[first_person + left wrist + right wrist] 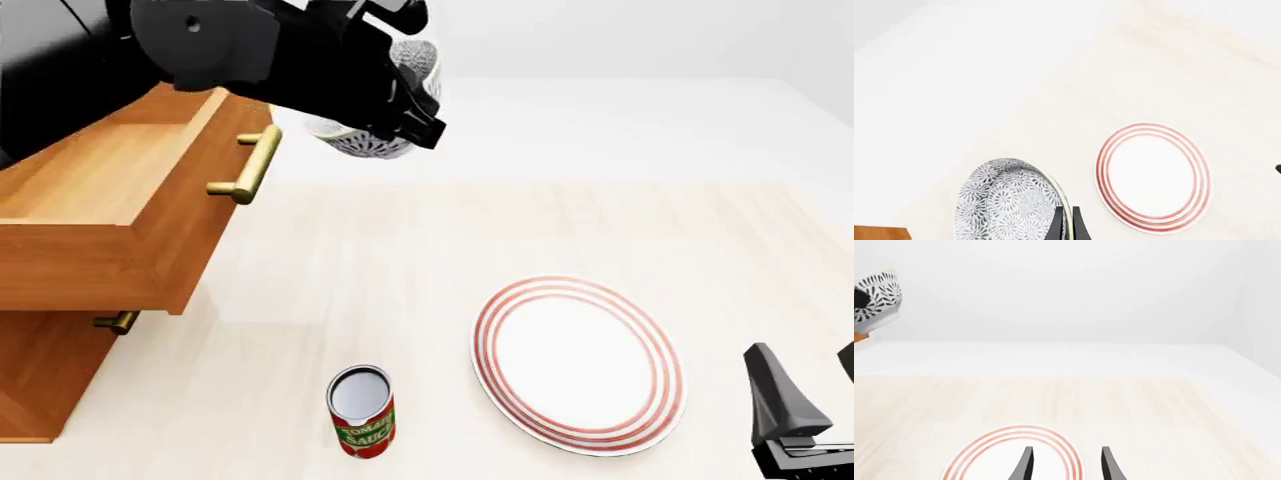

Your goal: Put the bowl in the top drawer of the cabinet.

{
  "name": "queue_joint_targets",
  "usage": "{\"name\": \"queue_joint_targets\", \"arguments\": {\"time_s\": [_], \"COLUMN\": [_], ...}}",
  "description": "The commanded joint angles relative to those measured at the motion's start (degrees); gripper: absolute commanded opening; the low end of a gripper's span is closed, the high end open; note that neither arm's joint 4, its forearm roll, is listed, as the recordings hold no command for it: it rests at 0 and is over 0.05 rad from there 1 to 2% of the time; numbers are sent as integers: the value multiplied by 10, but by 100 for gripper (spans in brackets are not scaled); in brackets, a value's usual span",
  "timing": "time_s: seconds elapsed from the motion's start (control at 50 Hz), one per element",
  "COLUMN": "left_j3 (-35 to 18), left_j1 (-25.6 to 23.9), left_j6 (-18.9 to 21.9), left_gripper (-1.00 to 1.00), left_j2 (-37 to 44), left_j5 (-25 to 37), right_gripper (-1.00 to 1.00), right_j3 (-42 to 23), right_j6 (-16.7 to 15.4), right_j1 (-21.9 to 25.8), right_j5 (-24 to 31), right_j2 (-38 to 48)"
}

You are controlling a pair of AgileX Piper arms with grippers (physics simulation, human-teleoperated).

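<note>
Pale wood-grain table (pixel 400 270), white backdrop, left fingers (pixel 1071 225) pinching bowl (pixel 387 130) rim aloft beside open top drawer (pixel 120 210), right fingers (pixel 1064 465) narrowly parted right of plate (pixel 577 362), can (pixel 362 410) nearby.

Left arm: raised high at the front view's upper left, its end effector (pixel 407 100) clamped on the bowl (pixel 380 140) rim, one finger inside, one outside. Right end effector (pixel 1064 465): low at lower right, fingers parted, holding nothing.

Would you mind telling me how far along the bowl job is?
Done: the top drawer is pulled open and the bowl is off the table. In hand: the left claw grips its rim, holding it up beside the drawer. Left: moving it over the drawer and releasing it.
</note>
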Motion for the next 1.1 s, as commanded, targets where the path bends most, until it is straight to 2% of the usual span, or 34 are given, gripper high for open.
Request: {"name": "queue_joint_targets", "arguments": {"time_s": [0.02, 0.32, 0.54, 0.72, 0.94, 1.1], "left_j3": [-92, -210, -185, -214, -218, -140], "left_j1": [4, 28, 83, 127, 181, 235], "left_j6": [38, 94, 131, 154, 173, 157], "left_gripper": [-100, -100, -100, -100, -100, -100], "left_j2": [5, 22, -4, -13, -28, -77], "left_j5": [50, 112, 111, 129, 139, 121], "right_gripper": [100, 100, 100, 100, 100, 100], "right_j3": [0, 0, 0, 0, 0, 0], "right_j6": [0, 0, 0, 0, 0, 0], "right_j1": [0, 0, 0, 0, 0, 0], "right_j5": [0, 0, 0, 0, 0, 0], "right_j2": [0, 0, 0, 0, 0, 0]}}
